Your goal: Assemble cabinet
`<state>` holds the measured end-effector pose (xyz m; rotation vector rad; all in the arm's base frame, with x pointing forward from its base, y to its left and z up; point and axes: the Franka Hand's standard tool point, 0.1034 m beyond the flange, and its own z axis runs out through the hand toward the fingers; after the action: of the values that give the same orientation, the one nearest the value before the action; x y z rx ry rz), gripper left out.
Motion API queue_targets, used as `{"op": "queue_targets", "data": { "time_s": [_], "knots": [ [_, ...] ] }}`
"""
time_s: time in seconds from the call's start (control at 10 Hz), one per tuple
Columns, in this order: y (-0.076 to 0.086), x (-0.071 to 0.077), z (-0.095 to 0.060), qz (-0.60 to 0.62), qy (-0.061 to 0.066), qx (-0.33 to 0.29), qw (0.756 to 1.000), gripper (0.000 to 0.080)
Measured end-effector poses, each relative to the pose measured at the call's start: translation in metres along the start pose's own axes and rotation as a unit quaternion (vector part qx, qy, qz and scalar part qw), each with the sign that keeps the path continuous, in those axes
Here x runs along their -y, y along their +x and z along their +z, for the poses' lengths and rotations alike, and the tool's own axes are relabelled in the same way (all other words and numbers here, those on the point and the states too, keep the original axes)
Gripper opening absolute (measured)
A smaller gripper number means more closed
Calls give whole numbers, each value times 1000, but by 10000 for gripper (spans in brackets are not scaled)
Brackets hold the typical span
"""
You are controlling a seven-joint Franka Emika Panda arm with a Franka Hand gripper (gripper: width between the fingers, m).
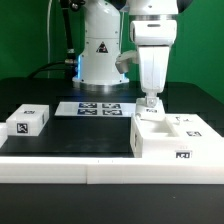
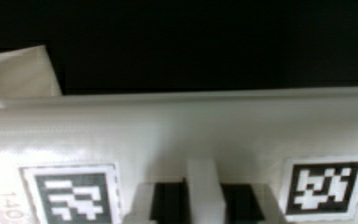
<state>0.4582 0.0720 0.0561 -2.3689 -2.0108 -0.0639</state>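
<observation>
The cabinet (image 1: 176,138) is a large white box with square tags, at the exterior view's right near the front edge. My gripper (image 1: 150,103) points straight down at its far left corner, with the fingers close together on a thin upright white wall. In the wrist view the cabinet's white surface (image 2: 176,125) fills the lower part of the frame, with a tag on each side. Two dark fingers (image 2: 158,203) flank the thin white wall, and my gripper (image 2: 202,200) is shut on it. A white panel corner (image 2: 19,75) shows beyond the box.
A small white block with several tags lies at the exterior view's left. The marker board (image 1: 98,108) lies flat at the middle back, before the robot base (image 1: 103,50). A white ledge (image 1: 70,170) runs along the table's front edge.
</observation>
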Motion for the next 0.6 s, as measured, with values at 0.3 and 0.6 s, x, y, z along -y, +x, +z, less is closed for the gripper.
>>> {"op": "queue_targets", "data": {
  "time_s": [0.3,0.6],
  "knots": [
    [1,-7,0,-14,9,3,1000,70],
    [-1,-19,1,-35,6,2,999,70]
  ]
}}
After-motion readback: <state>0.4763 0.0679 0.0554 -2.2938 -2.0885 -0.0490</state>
